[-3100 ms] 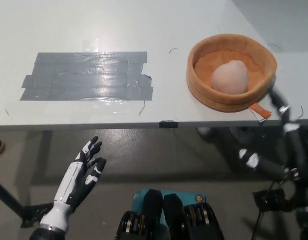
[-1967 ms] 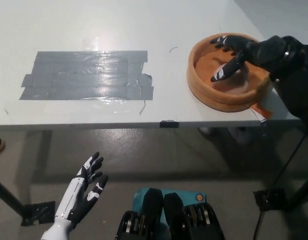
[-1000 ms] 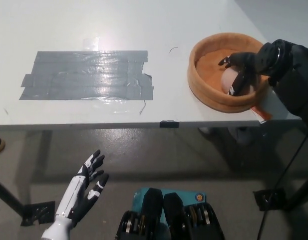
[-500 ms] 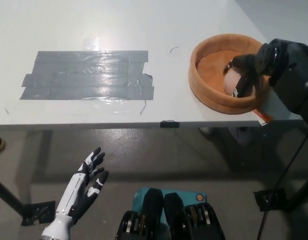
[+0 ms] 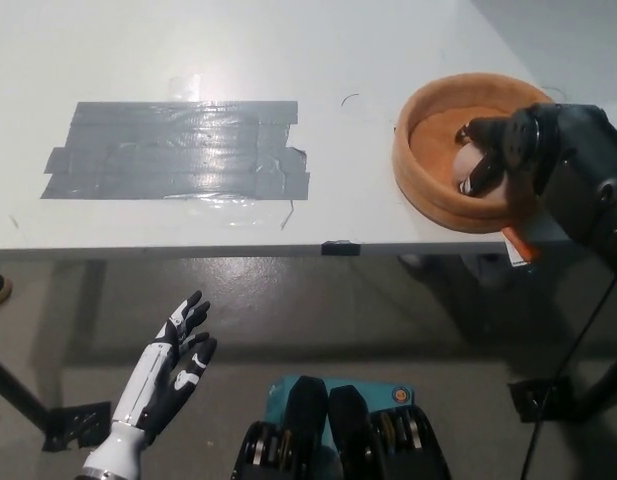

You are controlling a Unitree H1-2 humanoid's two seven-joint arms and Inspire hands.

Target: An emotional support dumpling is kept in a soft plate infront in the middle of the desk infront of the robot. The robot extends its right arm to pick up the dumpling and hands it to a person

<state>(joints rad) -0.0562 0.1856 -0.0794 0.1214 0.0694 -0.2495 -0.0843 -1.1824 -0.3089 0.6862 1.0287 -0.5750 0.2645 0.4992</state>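
I am at the grasp: my right robot hand [image 5: 503, 150] is down inside the soft plate [image 5: 428, 185] at the right of the worktop [image 5: 288, 40], fingers curled around the pale dumpling [image 5: 471, 162], which sits in the plate (mostly hidden behind my fingers). They seem to touch it, but I cannot tell whether the grip has closed. Next, I judge, comes closing firmly without crushing, lifting clear of the rim, then reaching toward a person. My left robot hand [image 5: 173, 365] hangs open below the worktop edge. I can read no writing; the grey tape patch [image 5: 178, 150] is plain.
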